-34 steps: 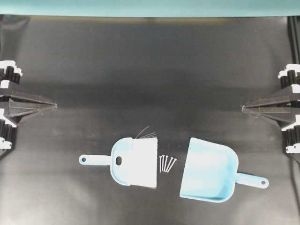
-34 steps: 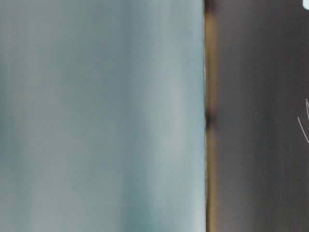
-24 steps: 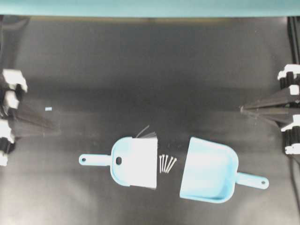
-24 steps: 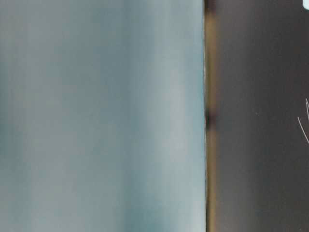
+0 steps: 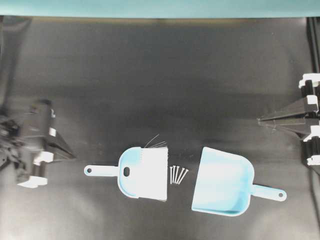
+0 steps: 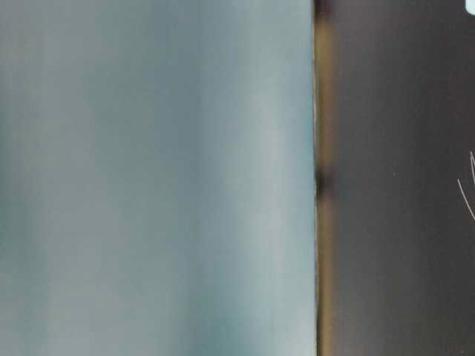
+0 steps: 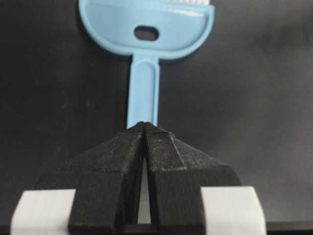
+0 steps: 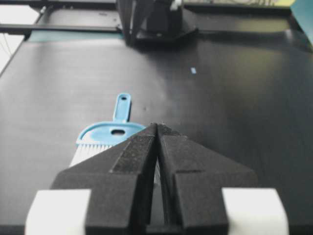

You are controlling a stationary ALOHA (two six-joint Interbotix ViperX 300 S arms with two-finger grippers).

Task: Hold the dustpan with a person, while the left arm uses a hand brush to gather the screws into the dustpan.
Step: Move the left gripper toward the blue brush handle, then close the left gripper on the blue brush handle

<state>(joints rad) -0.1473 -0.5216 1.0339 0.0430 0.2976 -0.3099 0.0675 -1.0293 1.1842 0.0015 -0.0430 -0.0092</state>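
Note:
The light blue hand brush (image 5: 142, 172) lies flat on the black table, white bristles to the right, slim handle to the left. Several silver screws (image 5: 177, 174) lie between its bristles and the mouth of the light blue dustpan (image 5: 222, 182), whose handle points right. My left gripper (image 5: 71, 155) is shut and empty, tips just left of the brush handle's end. In the left wrist view the gripper (image 7: 144, 124) points at the brush handle (image 7: 143, 83). My right gripper (image 5: 259, 120) is shut and empty, above and right of the dustpan; its wrist view shows the brush (image 8: 110, 134) past the gripper (image 8: 157, 126). No person's hand shows.
A teal wall (image 5: 160, 7) borders the table's far edge. The black table (image 5: 160, 75) stretches behind the objects. A tiny blue speck (image 8: 193, 70) lies on it. The table-level view shows only blurred teal wall (image 6: 148, 178) and dark table.
My left arm has swung down and forward from the left edge, its shut gripper now close to the brush handle. The right arm has hardly moved. Brush, screws and dustpan are unmoved.

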